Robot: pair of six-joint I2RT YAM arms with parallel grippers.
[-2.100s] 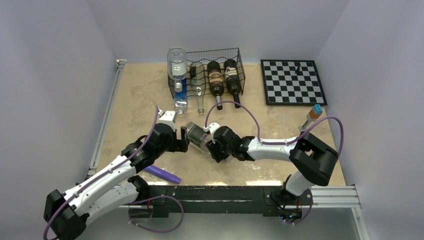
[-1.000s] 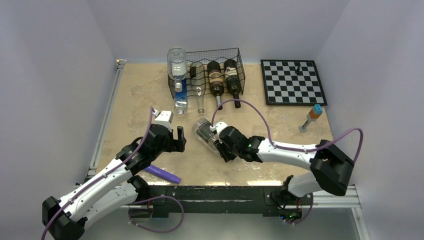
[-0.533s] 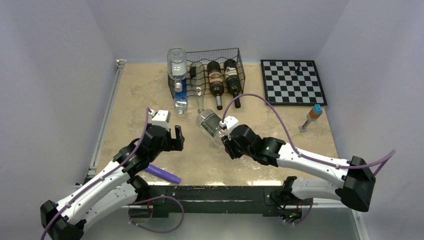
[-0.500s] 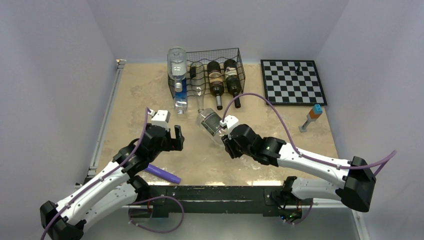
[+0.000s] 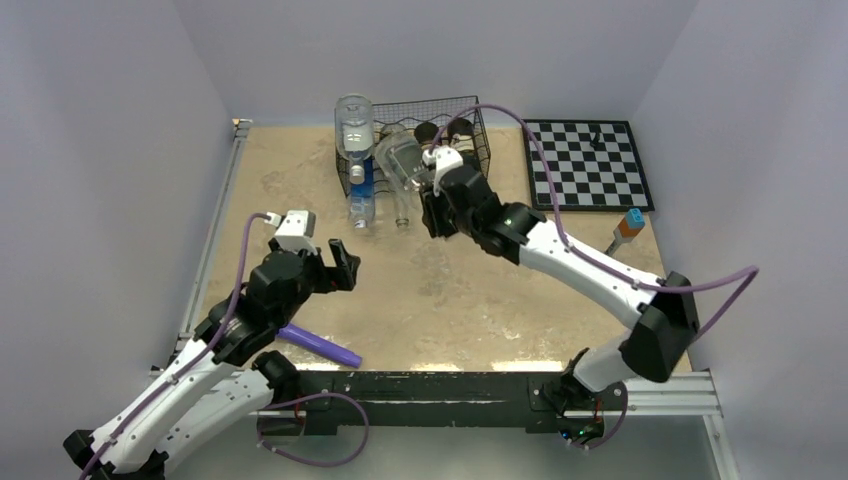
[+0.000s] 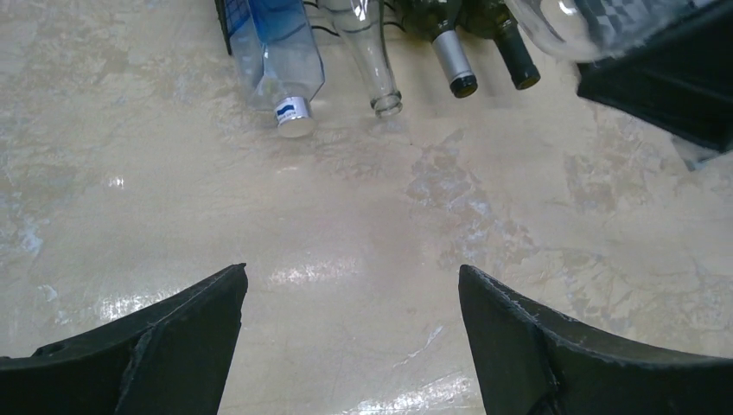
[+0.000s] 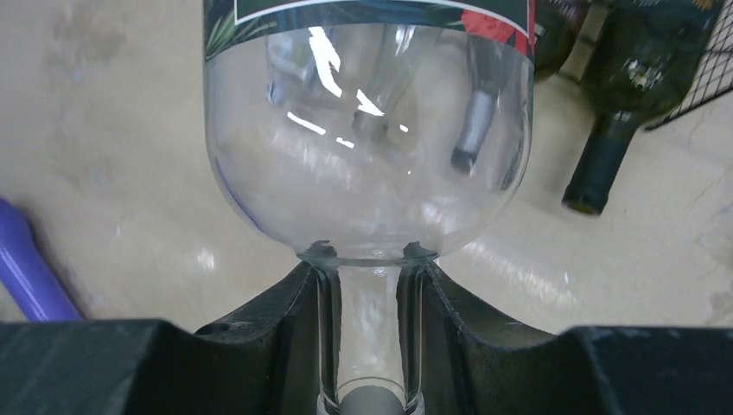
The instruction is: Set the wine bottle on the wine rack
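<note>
Right, starting close in: a purple stick point(image 5: 320, 345) lies by the near edge, toward the left corner, and it's no business of mine. Just beyond it my left gripper point(image 6: 350, 346) hangs over bare worktop on the left half, fingers spread wide, nothing between them.

Out past the middle, my right arm reaches long toward the far edge. My right gripper point(image 7: 367, 290) is clamped tight on the neck of the wine bottle point(image 7: 367, 156), which is clear glass with a leafy label, body pointing away from me. From above, that bottle sits in the air at the front of the wine rack point(image 5: 484, 135), which stands against the far edge about midway along. Whether glass touches wire, I can't tell.

The rack has company: a plastic water bottle point(image 5: 356, 150) at its left end, a clear glass bottle point(image 6: 367, 52) beside it, and two dark bottles point(image 6: 454, 60) to the right, necks poking toward me. The chessboard point(image 5: 585, 165) sits in the far right corner, out of play.

So, by my reckoning, pickup and carry are done. What's left is sliding the bottle into a free cradle, letting go and backing out.
</note>
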